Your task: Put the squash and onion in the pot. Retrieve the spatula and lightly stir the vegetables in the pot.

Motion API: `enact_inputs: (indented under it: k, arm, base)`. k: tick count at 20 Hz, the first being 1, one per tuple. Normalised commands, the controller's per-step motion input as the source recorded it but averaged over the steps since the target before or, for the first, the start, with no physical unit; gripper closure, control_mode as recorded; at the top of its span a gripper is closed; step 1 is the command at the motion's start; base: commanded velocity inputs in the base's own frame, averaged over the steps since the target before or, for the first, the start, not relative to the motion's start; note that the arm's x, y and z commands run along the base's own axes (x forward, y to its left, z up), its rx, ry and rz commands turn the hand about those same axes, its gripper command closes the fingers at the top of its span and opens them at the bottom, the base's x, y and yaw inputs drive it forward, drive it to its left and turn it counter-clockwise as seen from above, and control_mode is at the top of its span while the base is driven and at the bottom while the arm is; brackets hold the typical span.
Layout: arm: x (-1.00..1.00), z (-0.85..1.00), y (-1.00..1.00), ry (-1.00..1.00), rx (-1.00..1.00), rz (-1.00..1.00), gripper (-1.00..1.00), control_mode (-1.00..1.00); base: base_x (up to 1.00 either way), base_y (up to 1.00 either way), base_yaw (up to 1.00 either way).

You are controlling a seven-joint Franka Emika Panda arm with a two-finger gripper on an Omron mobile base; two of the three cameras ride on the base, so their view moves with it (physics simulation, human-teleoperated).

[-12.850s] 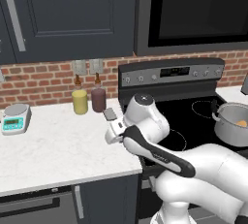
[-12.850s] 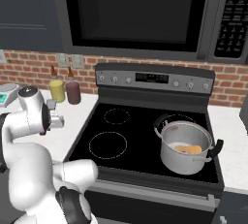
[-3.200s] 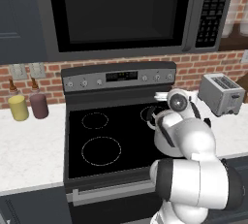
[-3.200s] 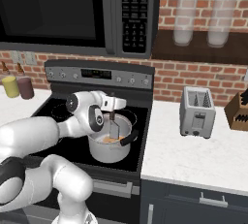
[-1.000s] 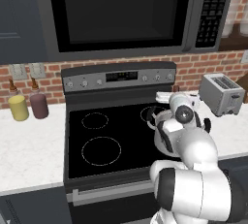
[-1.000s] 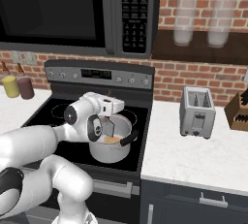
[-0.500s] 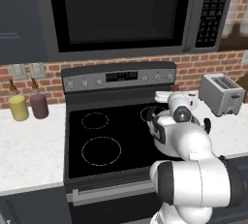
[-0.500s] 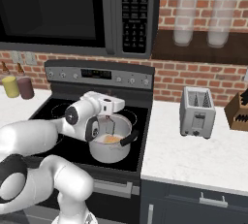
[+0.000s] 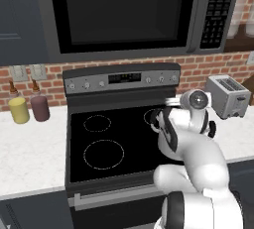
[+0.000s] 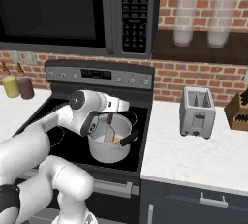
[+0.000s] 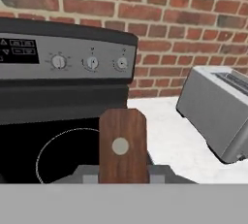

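Jaws stand closed on the spatula (image 10: 109, 128), clamping the top of its brown handle, whose end fills the lower middle of the hand view (image 11: 122, 145). The gripper (image 10: 110, 116) hangs over the pot (image 10: 107, 151), at the pot's back rim, and the spatula drops nearly upright from it, its grey blade down inside the pot. A pale orange patch on the pot's floor, just right of the blade, is the squash (image 10: 115, 140); the onion cannot be made out.

The hand lies roughly level above the pot, looking past it to the stove's knobs (image 11: 90, 62), the brick wall (image 11: 193, 39) and the toaster (image 11: 218, 109) right of the pot. The forearm comes in from the pot's left, bent at a round white elbow (image 10: 80, 101); in the left base view the arm's bulk (image 9: 191, 148) covers the pot, with a sliver of rim (image 9: 155, 120) showing at its left.

Against the pictures from half a second and one second ago, the grip is unchanged and the spatula has barely shifted in the pot. Some three seconds ago the blade stood a little further right in the pot. Far earlier the base stood at the counter left of the stove, by the yellow bottle (image 10: 10, 86) and maroon jar (image 10: 25, 87), with the pot away to the right.
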Motion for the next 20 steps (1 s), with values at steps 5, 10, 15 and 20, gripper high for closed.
enact_inputs:
  k: [5, 10, 15, 20]
  arm:
    - [0.32, -0.60, -0.07, 0.03, 0.00, 0.45, 1.00, -1.00]
    - [0.41, -0.66, 0.00, -0.07, 0.00, 0.55, 1.00, -1.00]
    - [0.16, -0.60, 0.11, -0.12, 0.08, 0.50, 1.00, -1.00]
    - [0.00, -0.02, 0.30, -0.09, 0.22, 0.35, 1.00, -1.00]
  base:
    - [0.00, 0.00, 0.00]
    - [0.00, 0.00, 0.00]
    - [0.00, 0.00, 0.00]
    - [0.00, 0.00, 0.00]
